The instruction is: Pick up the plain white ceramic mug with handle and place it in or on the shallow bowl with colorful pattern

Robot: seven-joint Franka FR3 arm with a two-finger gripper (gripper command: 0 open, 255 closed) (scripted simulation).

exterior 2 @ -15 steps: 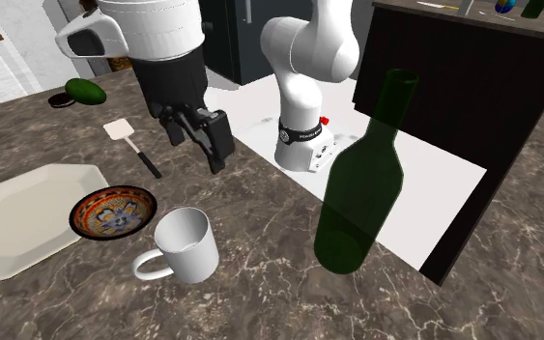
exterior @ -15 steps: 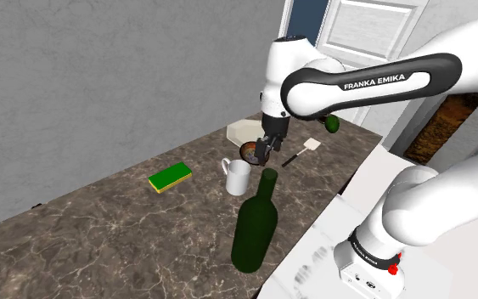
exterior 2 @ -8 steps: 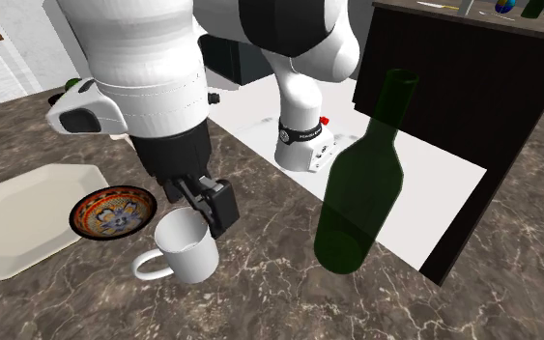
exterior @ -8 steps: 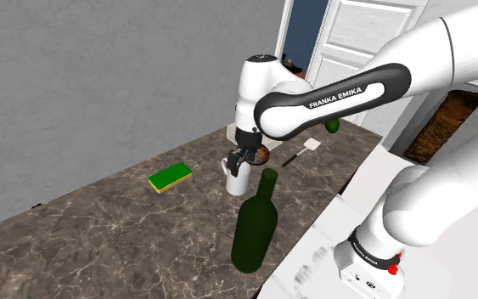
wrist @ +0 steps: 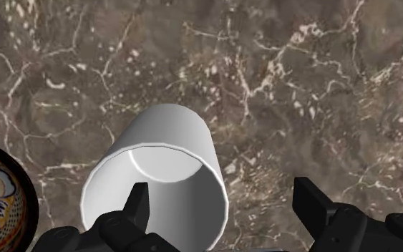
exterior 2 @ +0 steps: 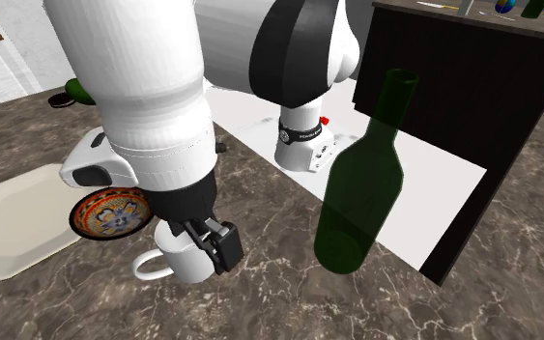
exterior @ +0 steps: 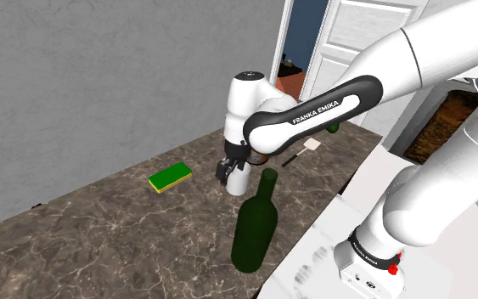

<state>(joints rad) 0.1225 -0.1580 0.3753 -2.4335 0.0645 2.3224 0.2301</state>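
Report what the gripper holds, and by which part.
Nothing yet: the gripper is open, its fingers straddling the wall of the white mug, not clasping it.

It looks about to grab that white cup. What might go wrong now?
The open gripper straddles one wall of the white mug, one finger inside, one outside; that rim grip may let it tilt or slip. The tall green bottle stands close by, so the arm might knock it. The patterned bowl is shallow, so the mug may tip there.
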